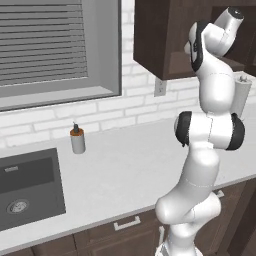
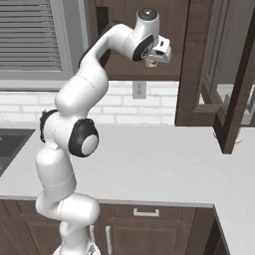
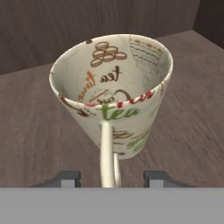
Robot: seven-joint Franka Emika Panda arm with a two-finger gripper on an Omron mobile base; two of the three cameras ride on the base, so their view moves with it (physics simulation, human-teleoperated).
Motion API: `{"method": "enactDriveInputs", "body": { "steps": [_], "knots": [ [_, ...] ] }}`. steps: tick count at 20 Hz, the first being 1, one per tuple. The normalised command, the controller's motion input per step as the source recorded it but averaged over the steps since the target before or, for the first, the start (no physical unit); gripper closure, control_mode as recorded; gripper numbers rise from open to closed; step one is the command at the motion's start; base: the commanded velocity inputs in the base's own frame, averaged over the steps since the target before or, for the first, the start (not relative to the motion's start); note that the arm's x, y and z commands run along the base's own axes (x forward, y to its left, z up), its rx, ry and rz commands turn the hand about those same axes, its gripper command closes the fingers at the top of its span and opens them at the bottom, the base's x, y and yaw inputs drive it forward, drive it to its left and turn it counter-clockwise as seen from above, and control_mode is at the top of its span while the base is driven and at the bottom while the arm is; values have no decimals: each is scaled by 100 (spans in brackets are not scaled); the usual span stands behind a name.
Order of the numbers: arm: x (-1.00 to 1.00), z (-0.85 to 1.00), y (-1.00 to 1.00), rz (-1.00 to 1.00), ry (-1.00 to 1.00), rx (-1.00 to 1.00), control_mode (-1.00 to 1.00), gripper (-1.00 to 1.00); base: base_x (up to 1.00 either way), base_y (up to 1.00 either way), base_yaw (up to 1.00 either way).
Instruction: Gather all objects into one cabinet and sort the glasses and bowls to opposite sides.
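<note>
Cabinet (image 2: 149, 69): my arm reaches up into it; the wood shelf (image 3: 39, 109) is under the mug.
Surface (image 1: 130, 160): far below, with a soap bottle (image 1: 77, 139) by the sink (image 1: 30, 187).
Mug (image 3: 111, 92): cream, stands up on the shelf, right in front of my gripper (image 3: 111, 179); its handle (image 3: 107, 153) points at me, between my two tips.
Gripper: partly open around the handle; I can't tell if it is gripping.
In the way: nothing I can see.
</note>
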Motion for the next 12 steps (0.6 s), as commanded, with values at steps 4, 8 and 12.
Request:
{"method": "enactDriveInputs", "body": {
  "steps": [4, 8, 12],
  "knots": [
    [-2, -1, 0, 0, -4, 0, -100, 100, 0, 0, 0],
    [0, 0, 0, 0, -5, 0, -100, 100, 0, 0, 0],
    [0, -3, 0, 0, -2, 0, -100, 100, 0, 0, 0]
  ]
}}
